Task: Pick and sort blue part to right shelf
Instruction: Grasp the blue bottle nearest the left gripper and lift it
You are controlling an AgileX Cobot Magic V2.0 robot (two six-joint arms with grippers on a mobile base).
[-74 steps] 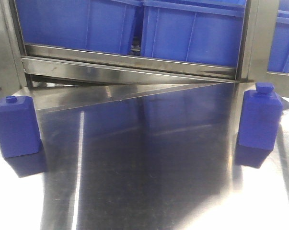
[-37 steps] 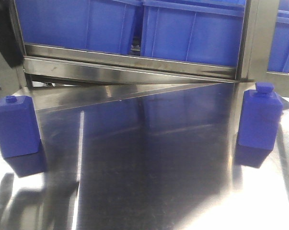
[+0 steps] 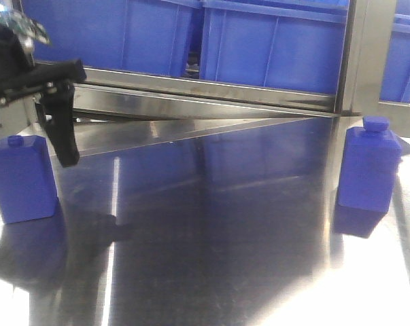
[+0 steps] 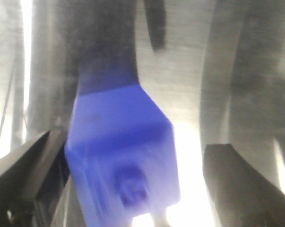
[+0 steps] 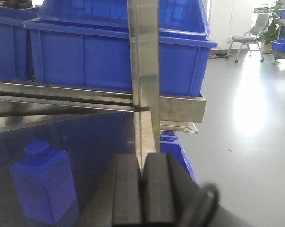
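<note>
Two blue bottle-shaped parts stand upright on the steel table: one at the left (image 3: 21, 178), one at the right (image 3: 368, 166) by the shelf post (image 3: 368, 54). My left gripper (image 3: 49, 129) hangs just above and to the right of the left part, one black finger (image 3: 63, 136) pointing down. In the blurred left wrist view this part (image 4: 125, 156) sits between the spread fingers (image 4: 31, 175) of the open left gripper (image 4: 135, 142), apart from both. The right gripper (image 5: 142, 189) is shut with nothing in it. The right part (image 5: 43, 189) stands to its left.
Blue bins (image 3: 272, 41) fill the steel shelf (image 3: 191, 95) behind the table. The right wrist view shows the shelf's upright post (image 5: 144, 71) straight ahead, another small blue bin (image 5: 177, 153) on the floor beyond the table edge, and a chair (image 5: 248, 40) far off.
The left arm has come into the front view from the upper left and dropped to just above the left blue part. Its shadow now lies on the table. Both parts stay put.
</note>
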